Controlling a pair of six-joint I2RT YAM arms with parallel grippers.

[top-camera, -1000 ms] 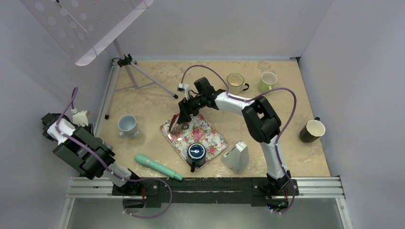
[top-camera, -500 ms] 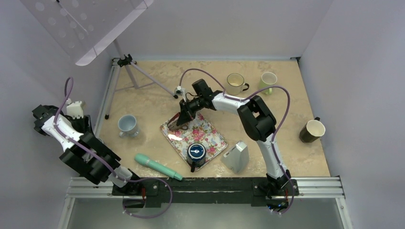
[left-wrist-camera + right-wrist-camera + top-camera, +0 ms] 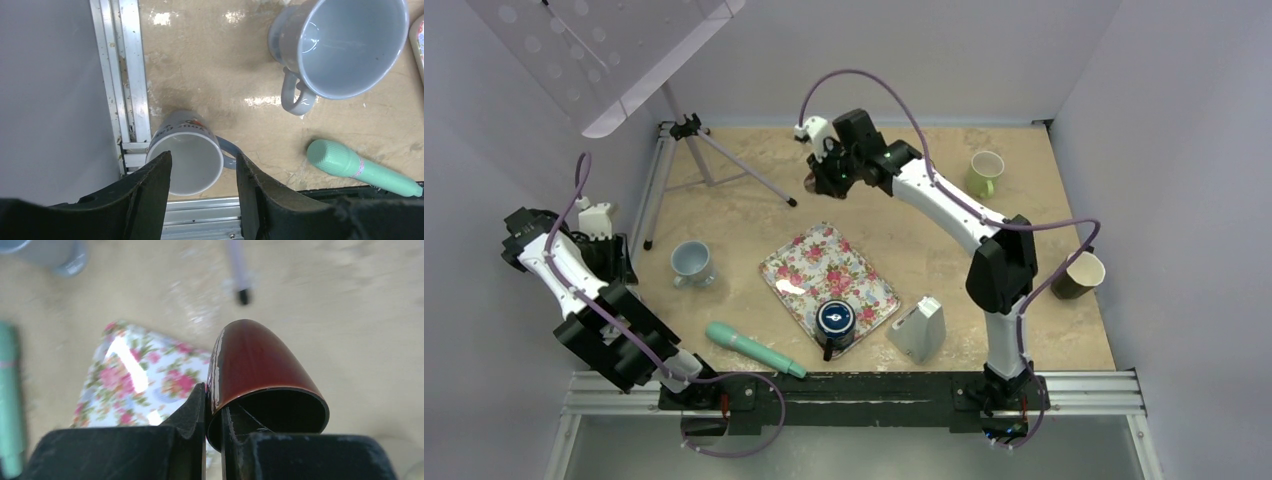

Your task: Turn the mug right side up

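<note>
Our right pincer (image 3: 214,410) clamps the red mug (image 3: 260,370) aloft; we should roll it mouth-up, then lower gently onto the worktop (image 3: 350,315); left pincer (image 3: 202,170) hangs apart.

The only writing I can find is in the left wrist view, on the pale mug (image 3: 185,150) beside the aluminium rail (image 3: 122,65). A line of dark lettering runs just under its rim, upside down from my angle, with a small red mark next to it. It seems to begin "your", but I cannot read the rest. From the top camera, the dark blue mug (image 3: 835,318) carries a white emblem, too small to make out.
</note>
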